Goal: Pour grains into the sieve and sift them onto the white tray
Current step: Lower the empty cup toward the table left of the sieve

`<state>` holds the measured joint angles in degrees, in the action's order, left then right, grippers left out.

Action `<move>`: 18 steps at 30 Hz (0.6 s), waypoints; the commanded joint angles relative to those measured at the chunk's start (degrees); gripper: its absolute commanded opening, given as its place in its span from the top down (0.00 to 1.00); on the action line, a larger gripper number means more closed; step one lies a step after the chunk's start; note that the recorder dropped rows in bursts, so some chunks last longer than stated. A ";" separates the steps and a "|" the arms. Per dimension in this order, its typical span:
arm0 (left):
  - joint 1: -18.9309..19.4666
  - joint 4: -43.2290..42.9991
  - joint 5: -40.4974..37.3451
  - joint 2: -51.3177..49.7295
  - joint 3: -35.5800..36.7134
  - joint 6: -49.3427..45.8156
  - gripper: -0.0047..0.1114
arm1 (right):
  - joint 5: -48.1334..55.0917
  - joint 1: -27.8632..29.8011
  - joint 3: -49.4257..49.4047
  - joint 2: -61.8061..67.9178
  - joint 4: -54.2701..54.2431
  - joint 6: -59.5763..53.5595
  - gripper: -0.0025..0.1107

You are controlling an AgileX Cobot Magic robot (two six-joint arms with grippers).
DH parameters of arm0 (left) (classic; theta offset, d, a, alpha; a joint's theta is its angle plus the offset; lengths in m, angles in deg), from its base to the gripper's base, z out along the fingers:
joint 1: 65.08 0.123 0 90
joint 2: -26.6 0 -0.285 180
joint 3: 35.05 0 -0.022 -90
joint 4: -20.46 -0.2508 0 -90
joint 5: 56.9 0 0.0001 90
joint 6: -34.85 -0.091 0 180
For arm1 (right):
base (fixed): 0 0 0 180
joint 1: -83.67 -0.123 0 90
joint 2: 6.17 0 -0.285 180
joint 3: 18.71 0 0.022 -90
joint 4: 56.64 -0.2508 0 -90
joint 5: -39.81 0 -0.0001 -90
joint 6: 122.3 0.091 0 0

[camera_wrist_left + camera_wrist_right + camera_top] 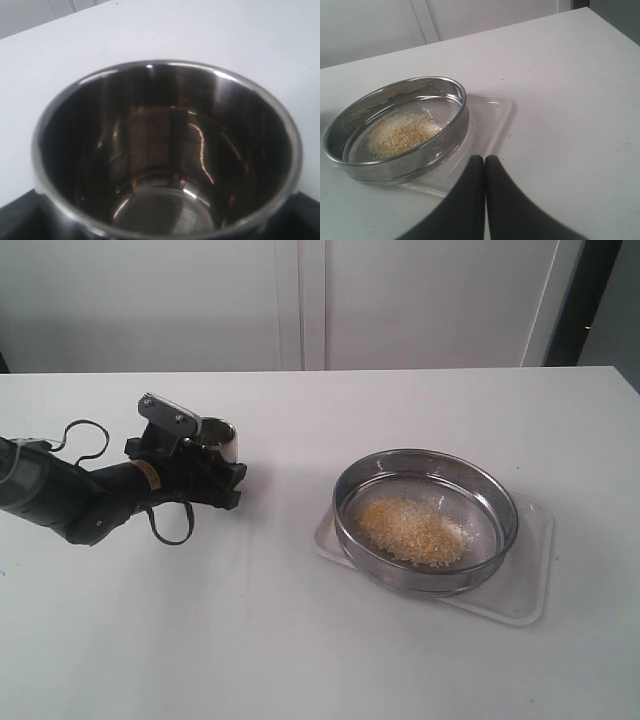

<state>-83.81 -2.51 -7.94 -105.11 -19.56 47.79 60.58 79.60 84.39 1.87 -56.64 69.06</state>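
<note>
Leftward, steel cup in left claw

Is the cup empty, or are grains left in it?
Empty. The cup shows bare shiny steel inside, down to its bottom; the grains lie in the sieve.

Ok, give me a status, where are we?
Left pincer shut on steel cup, cup empty. Right pincer shut, apart from sieve. Grains heaped in sieve, sieve sitting on white tray. Nothing in the way.
</note>
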 commanded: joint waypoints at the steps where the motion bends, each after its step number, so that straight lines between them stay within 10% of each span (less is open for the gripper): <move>1: 0.08 -0.18 -0.22 0.35 -1.32 -0.28 0.96 | -0.72 0.11 -0.32 -0.25 0.00 -0.41 0.98; 12: 0.08 -1.61 -3.56 -0.84 -1.68 -0.87 0.93 | -0.72 0.11 -0.32 -0.25 0.00 -0.41 0.98; 18: 0.08 -2.02 -3.67 -0.84 -1.68 -0.92 0.54 | -0.72 0.11 -0.32 -0.25 0.00 -0.41 0.98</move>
<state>-83.81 -3.84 -11.04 -105.83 -21.18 46.52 60.58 79.60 84.39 1.87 -56.64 69.06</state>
